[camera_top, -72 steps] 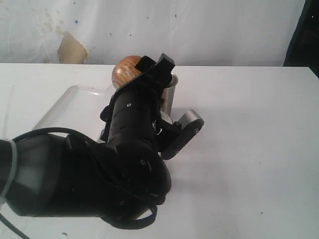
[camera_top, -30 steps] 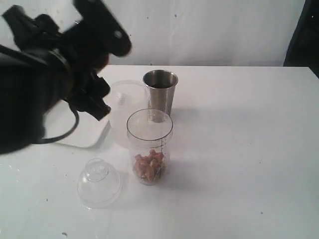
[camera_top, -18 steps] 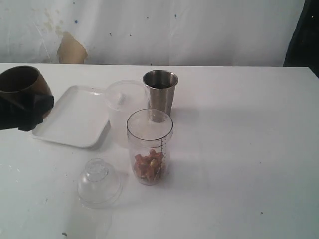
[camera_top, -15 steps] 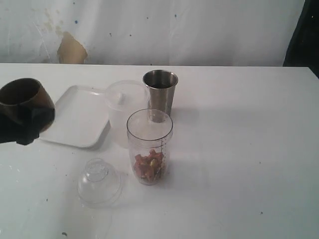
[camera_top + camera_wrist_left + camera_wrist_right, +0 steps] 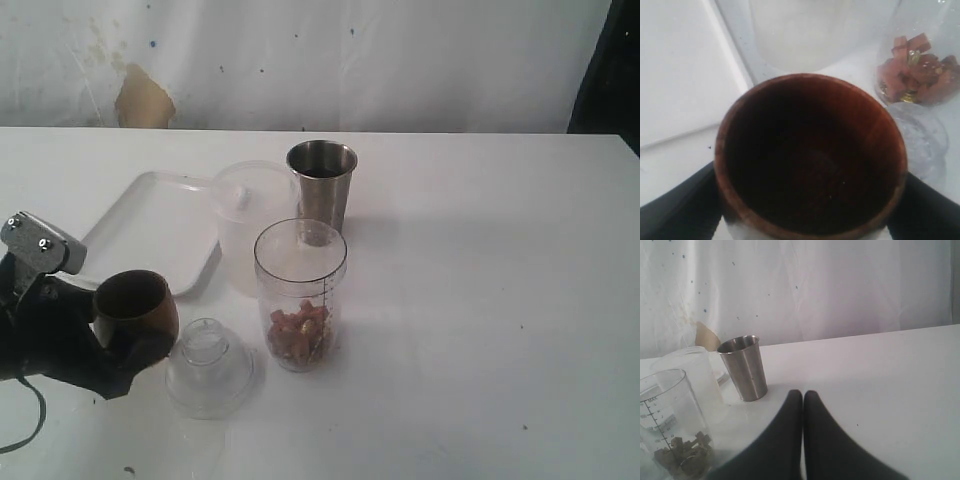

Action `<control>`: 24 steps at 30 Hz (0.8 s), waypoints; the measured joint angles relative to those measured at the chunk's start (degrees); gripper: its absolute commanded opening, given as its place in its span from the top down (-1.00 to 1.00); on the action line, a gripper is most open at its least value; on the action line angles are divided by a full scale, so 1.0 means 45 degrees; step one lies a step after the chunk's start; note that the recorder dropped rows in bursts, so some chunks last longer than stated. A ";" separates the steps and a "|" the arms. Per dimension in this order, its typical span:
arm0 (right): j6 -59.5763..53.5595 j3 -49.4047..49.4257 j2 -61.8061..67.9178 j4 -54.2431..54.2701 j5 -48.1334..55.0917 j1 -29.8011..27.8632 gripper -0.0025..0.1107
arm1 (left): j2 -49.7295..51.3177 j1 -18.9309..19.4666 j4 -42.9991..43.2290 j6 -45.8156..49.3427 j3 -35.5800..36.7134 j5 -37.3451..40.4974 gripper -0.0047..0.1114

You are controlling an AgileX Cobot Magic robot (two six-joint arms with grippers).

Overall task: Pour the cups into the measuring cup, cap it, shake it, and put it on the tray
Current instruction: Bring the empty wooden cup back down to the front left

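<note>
My left gripper [image 5: 128,335] is shut on the brown wood-grain cup [image 5: 135,303], upright at the table's front left, beside the clear dome cap [image 5: 208,367]. The left wrist view looks down into the cup [image 5: 810,155]; its inside is dark and looks empty. The clear measuring cup [image 5: 300,295] stands in the middle with brown pieces at its bottom [image 5: 917,65]. The steel tumbler [image 5: 321,192] stands behind it [image 5: 744,367]. The white tray [image 5: 150,232] lies at the back left. My right gripper [image 5: 803,396] is shut on nothing, away from the tumbler; it does not show in the exterior view.
A wider frosted plastic cup [image 5: 250,225] stands between the tray and the tumbler, close behind the measuring cup. The white table stretches bare to the right [image 5: 500,280]. A white wall backs the table.
The left arm has swung away from above the measuring cup, turned the wooden cup upright and come down to the front left, next to the dome cap.
</note>
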 measured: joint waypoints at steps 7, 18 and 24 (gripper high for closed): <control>0.0000 0.0000 0.0000 0.0000 0.0000 0.0000 0.96 | 0.1176 0.0000 -0.3306 0.2663 0.0000 -0.0057 0.92; 0.0000 0.0000 0.0000 0.0000 0.0000 0.0000 0.96 | 0.1696 0.0000 -0.5425 0.3944 0.0027 0.0145 0.63; 0.0000 0.0000 0.0000 0.0000 0.0000 0.0000 0.96 | 0.1718 0.0000 -0.5623 0.4180 0.0027 0.0253 -0.25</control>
